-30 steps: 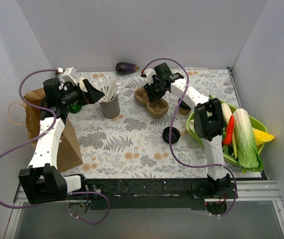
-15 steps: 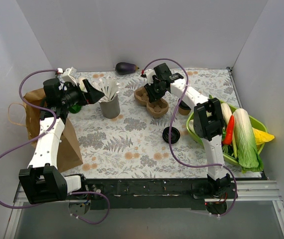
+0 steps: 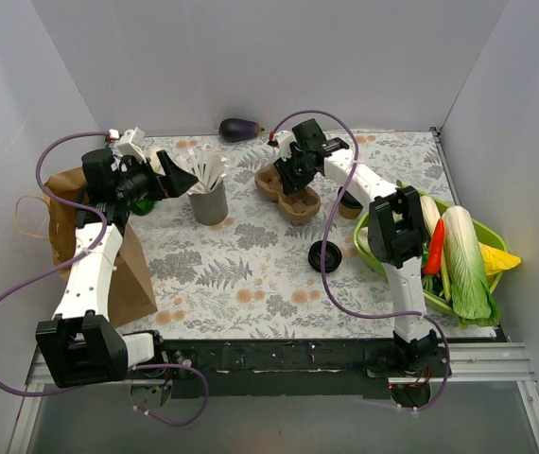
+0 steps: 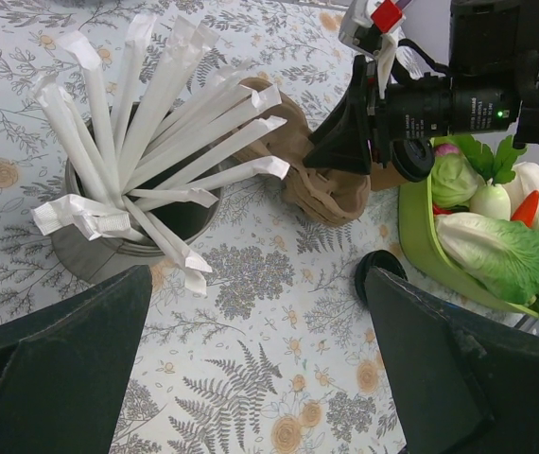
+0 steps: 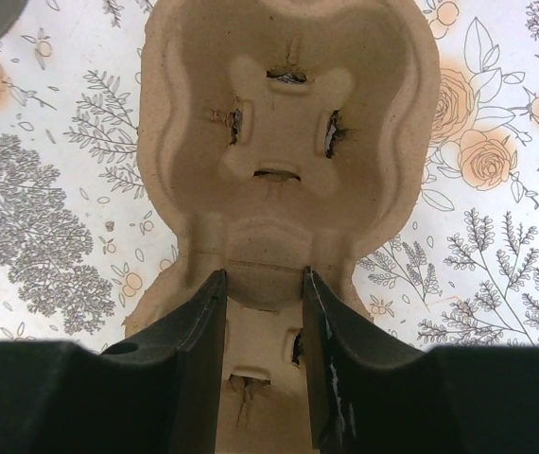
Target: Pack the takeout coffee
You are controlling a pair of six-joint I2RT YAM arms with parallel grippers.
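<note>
The takeout coffee, a small tan cup, stands right of the carrier, partly hidden behind my right arm. The brown two-well cardboard carrier lies at the back middle of the table. My right gripper is down on it; in the right wrist view the gripper is closed on the ridge between the carrier's two empty wells. My left gripper hovers by the grey cup of white sticks, wide open and empty.
A black lid lies on the flowered cloth in front of the carrier. A brown paper bag lies at the left. A green tray of vegetables sits at the right. An eggplant lies by the back wall.
</note>
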